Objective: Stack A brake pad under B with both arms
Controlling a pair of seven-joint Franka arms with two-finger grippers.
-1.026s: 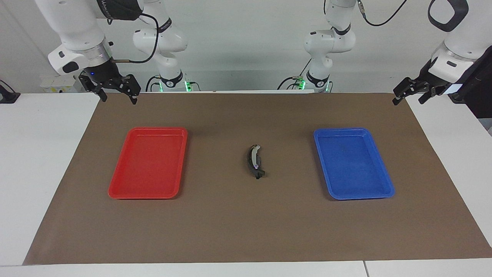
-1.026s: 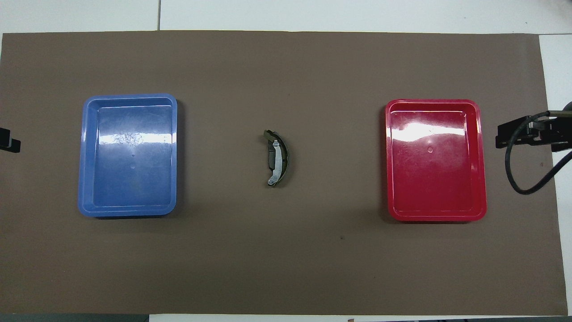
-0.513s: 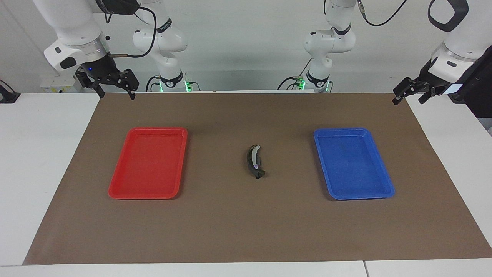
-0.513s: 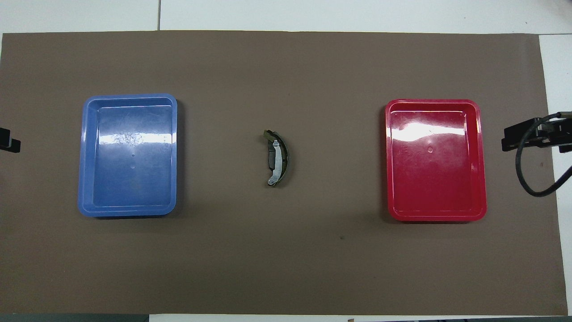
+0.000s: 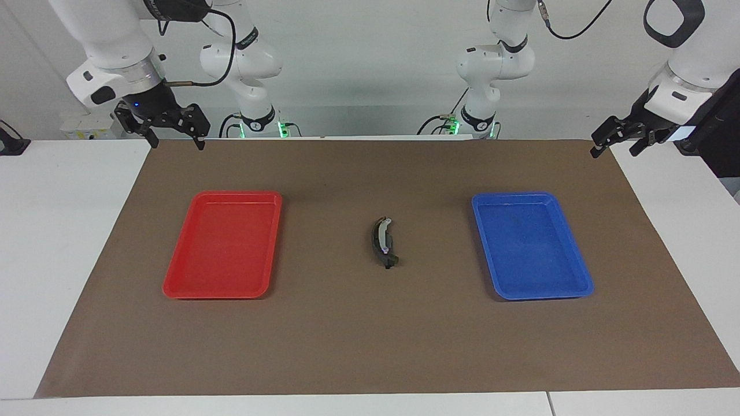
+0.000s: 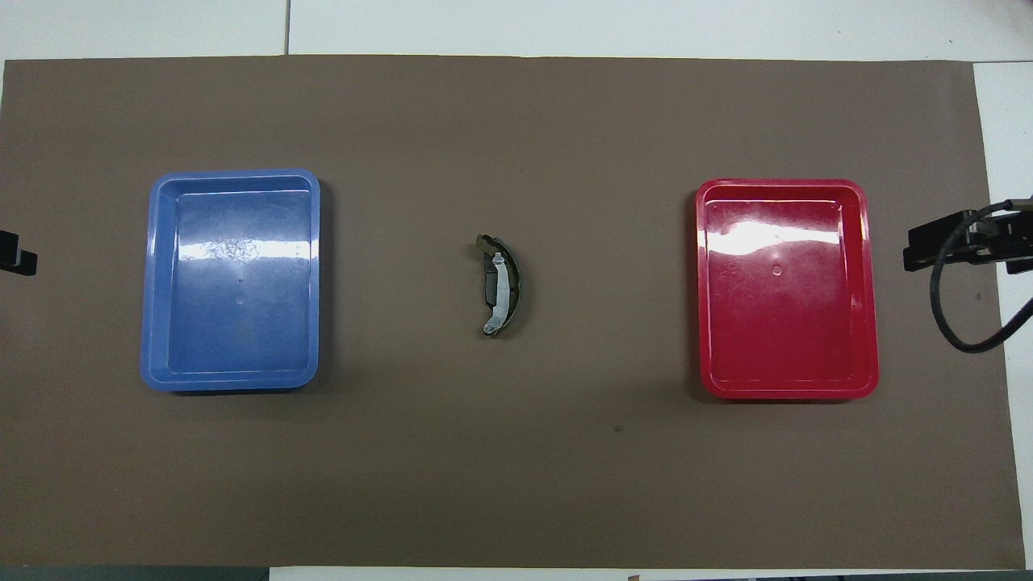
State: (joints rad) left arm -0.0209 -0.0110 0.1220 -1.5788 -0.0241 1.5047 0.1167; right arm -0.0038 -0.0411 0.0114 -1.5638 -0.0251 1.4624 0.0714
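Observation:
The crescent piece B with its silver-white band lies on the brown mat midway between the two trays; it also shows in the overhead view. A small dark-grey pad shows partly under B's inner curve, touching it. My right gripper hangs open and empty over the mat's corner at the right arm's end, apart from the pieces; it also shows in the overhead view. My left gripper hangs open and empty over the mat's edge at the left arm's end; only its tip shows overhead.
A red tray lies toward the right arm's end and a blue tray toward the left arm's end, both with nothing in them. A black cable loops from the right wrist. The brown mat covers the table.
My right gripper has barely moved. The left arm and the pieces have not moved.

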